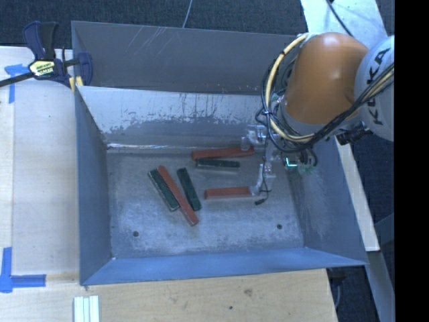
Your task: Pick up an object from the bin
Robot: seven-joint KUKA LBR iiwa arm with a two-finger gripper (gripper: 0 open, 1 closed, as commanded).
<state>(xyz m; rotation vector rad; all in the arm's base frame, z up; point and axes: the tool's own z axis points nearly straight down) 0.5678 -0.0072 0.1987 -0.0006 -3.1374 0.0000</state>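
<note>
My gripper (261, 184) hangs below the orange-domed wrist at the right of the bin floor. Its tip is at the right end of a short red-brown bar (226, 193) that lies flat and level across the middle of the floor. Whether it touches that bar I cannot tell. Just behind, near the back wall, a longer red-brown bar (216, 154) lies beside a dark green bar (218, 165).
Left of centre three more bars lie slanted side by side: a dark green one (163, 189), a red-brown one (178, 196) and another dark green one (189, 188). The arm's cables hang over the bin's right side.
</note>
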